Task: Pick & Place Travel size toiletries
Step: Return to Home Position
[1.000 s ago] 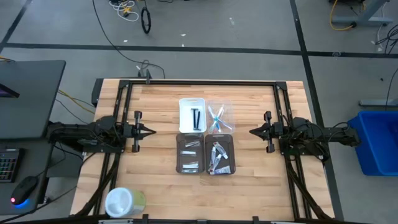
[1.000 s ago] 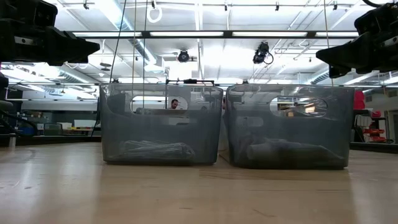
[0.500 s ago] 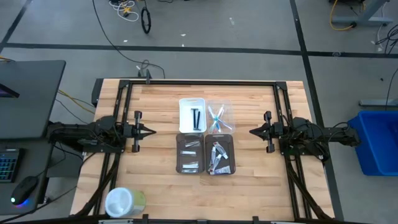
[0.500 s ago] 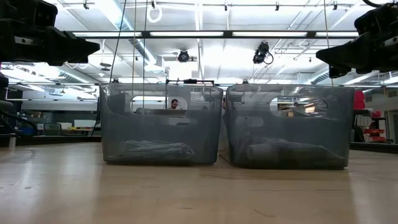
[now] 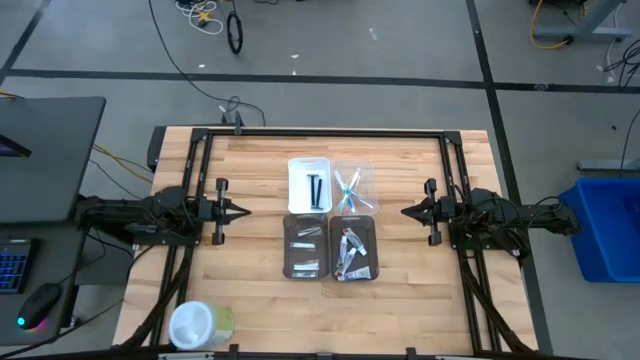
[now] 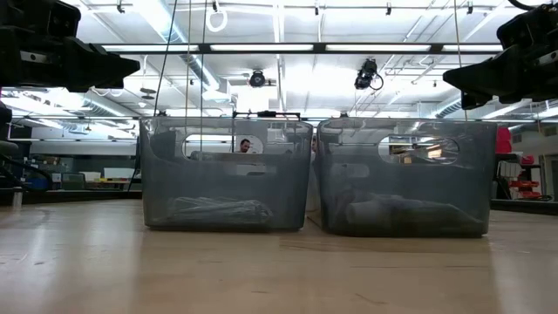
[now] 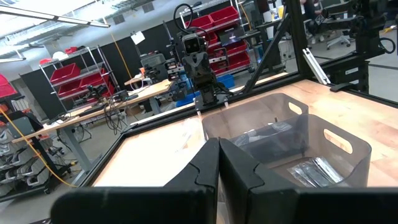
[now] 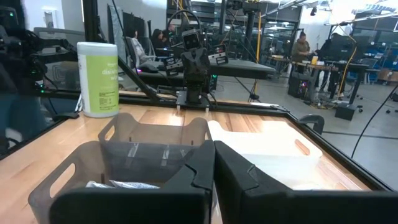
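Nothing moved; left claw [image 5: 243,211], right claw [image 5: 405,211] stay pinched above wooden table [image 5: 260,300].

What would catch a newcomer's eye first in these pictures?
Huddled on the table: two dark bins holding toiletries, a white tray with black sticks, and a clear tray with toothbrushes. The left gripper and right gripper, both shut, face them from either side.

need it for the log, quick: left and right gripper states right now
Left gripper: closed, holding nothing.
Right gripper: closed, holding nothing.
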